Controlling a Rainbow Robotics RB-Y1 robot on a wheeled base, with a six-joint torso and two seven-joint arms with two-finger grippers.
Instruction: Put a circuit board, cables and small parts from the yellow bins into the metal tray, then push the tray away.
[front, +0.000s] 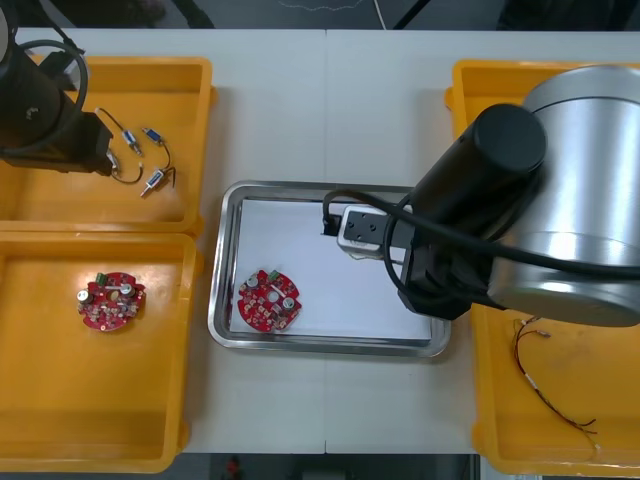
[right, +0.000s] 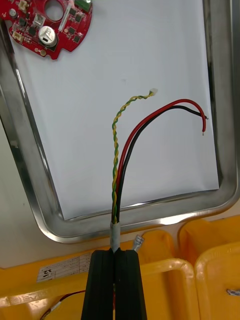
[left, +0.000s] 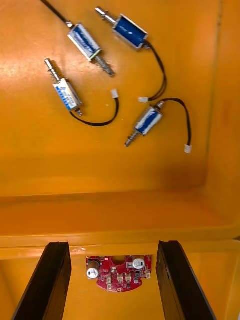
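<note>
My right gripper (right: 115, 256) is shut on a bundled cable (right: 116, 192) of red, black and twisted yellow-green wires. The cable's free ends reach out over the white inside of the metal tray (right: 28, 150). A round red circuit board (front: 268, 300) lies in the tray (front: 225, 262), near its left corner. My left gripper (left: 114, 248) hangs open above several small metal parts (left: 148, 121) with blue bodies and black leads in the far left yellow bin (front: 200, 120). A second circuit board (front: 110, 300) lies in the near left bin.
The right arm (front: 500, 200) covers the tray's right part and much of the right bins (front: 468, 95). A thin cable (front: 548, 390) lies in the near right bin. The left arm (front: 45, 110) covers the far left bin's left corner.
</note>
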